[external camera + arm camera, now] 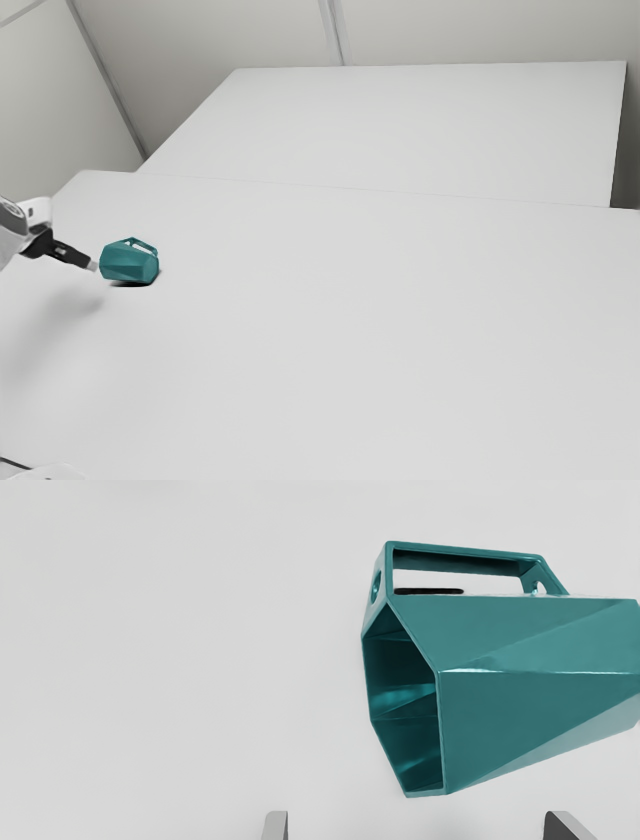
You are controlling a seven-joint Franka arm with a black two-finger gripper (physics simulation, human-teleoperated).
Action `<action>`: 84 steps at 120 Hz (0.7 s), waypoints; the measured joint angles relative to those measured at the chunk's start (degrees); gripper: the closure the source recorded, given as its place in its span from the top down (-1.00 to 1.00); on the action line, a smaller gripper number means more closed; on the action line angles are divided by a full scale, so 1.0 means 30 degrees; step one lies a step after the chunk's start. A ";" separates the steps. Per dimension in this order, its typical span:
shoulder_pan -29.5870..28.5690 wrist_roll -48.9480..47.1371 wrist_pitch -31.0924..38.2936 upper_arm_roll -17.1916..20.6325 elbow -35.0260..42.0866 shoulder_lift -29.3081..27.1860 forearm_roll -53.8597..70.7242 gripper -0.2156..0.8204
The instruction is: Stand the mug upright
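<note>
Across your exterior view: one table [380, 330], white, plain-topped. Behind it, one slab [420, 120], pale. At the exterior view's left edge, one arm [12, 232], white, reaching in over the table. On its end, one claw [93, 266], black with light tips, released: your wrist view has the two tips wide apart, with nothing gripped. Near those tips, toward the exterior view's left, one mug [129, 263], teal, faceted, lying on its side on the table. Its mouth [405, 720], open and hollow, faces sideways. One handle [465, 552], angular, stands off the mug's flank.
</note>
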State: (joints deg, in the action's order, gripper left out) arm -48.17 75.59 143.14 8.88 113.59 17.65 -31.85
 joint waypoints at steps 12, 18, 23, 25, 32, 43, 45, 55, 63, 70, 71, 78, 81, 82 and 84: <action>0.0016 0.0237 0.0059 0.0349 0.0050 -0.0002 -0.0269 0.47; 0.0026 0.0340 0.0095 0.0423 0.0151 -0.0013 -0.0384 0.47; 0.0032 0.0419 0.0126 0.0450 0.0214 0.0042 -0.0477 0.47; 0.0030 0.0449 0.0142 0.0463 0.0225 0.0079 -0.0507 0.47; 0.0018 0.0551 0.0225 0.0505 0.0247 0.0238 -0.0588 0.47; -0.0032 0.0701 0.0337 0.0546 0.0215 0.0398 -0.0657 0.46; -0.0058 0.0727 0.0353 0.0553 0.0211 0.0414 -0.0663 0.46; -0.0533 0.0869 0.0415 0.0891 0.0162 0.0562 -0.0686 0.44; -0.0719 0.0989 0.0449 0.1042 0.0097 0.0684 -0.0688 0.43; -0.1134 0.1130 0.0470 0.1537 0.0037 0.0863 -0.0690 0.43; -0.1191 0.1152 0.0473 0.1601 0.0031 0.0881 -0.0690 0.43; -0.1558 0.1321 0.0489 0.2076 0.0007 0.0970 -0.0691 0.42; -0.1743 0.1406 0.0492 0.2325 0.0005 0.0987 -0.0691 0.42; -0.1798 0.1436 0.0491 0.2391 0.0008 0.0991 -0.0691 0.42; -0.1889 0.1496 0.0490 0.2499 0.0012 0.1006 -0.0691 0.42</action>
State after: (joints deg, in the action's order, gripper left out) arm -53.83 80.08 144.61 16.37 113.63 20.67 -33.92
